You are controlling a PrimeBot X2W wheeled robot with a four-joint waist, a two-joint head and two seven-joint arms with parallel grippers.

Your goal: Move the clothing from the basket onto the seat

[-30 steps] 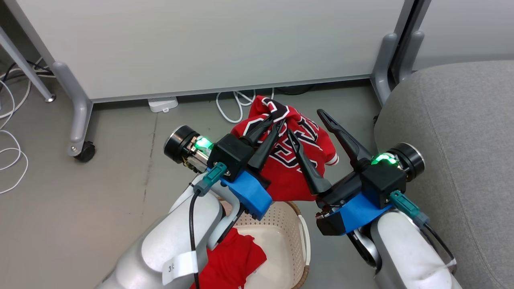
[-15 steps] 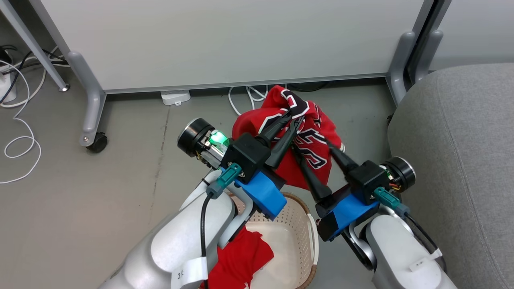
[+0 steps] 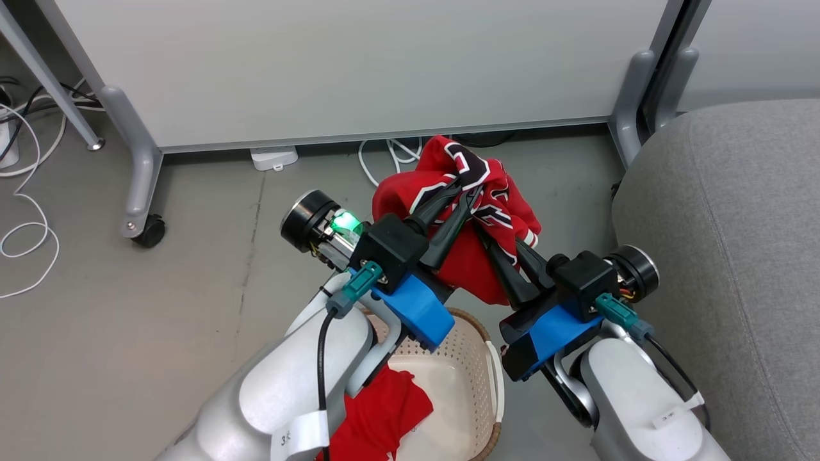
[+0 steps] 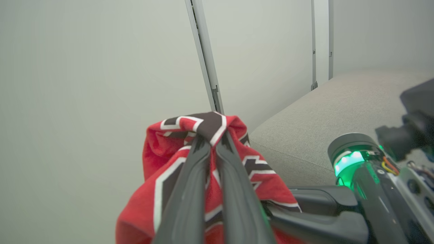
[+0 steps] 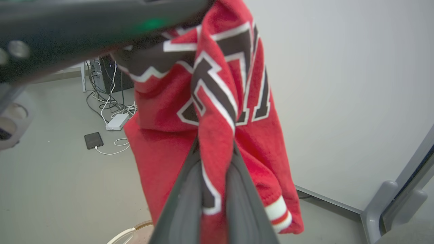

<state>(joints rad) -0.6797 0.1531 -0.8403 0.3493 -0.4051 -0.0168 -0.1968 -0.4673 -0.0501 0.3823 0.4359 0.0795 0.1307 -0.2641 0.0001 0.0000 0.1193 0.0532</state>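
Grey seat stood at the robot's right, its rounded edge near the right arm. Open floor lay left of the basket. The basket held a plain red garment at its left side. The jersey hung bunched above the rim, showing black, white-edged lettering. The left gripper pinched its top fold and the right gripper clamped a lower fold.

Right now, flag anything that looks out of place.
A phone lies on the floor, plugged into a white cable, where it could be rolled over. Otherwise nothing: left gripper and right gripper pinch the bunched jersey.
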